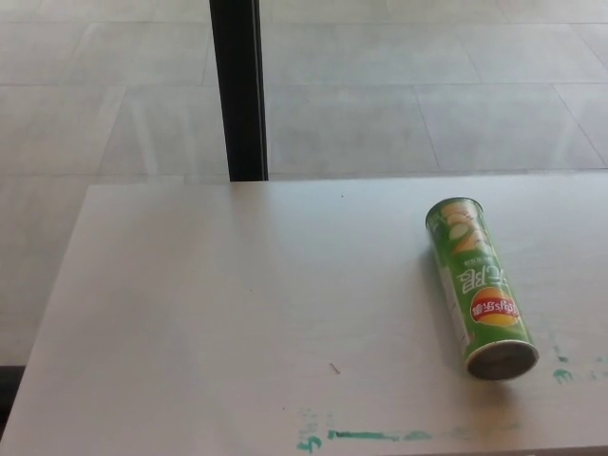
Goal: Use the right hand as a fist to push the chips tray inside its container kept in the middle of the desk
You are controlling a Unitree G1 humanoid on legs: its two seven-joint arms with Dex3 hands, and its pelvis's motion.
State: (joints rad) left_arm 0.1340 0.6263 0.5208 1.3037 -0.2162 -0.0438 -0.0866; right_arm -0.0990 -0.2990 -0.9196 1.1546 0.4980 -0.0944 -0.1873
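A green chips can [478, 286] lies on its side on the white desk [237, 313], right of the middle. Its round silver end [503, 360] points toward the desk's near edge, and its other end points away. No tray shows outside the can, and its inside is hidden. Neither of my hands is in the picture.
Green paint smears [366, 436] mark the desk near its front edge, with more spots [563, 374] right of the can. A black post [238, 90] stands behind the desk on the tiled floor [427, 104]. The desk's left edge [59, 294] runs down the picture.
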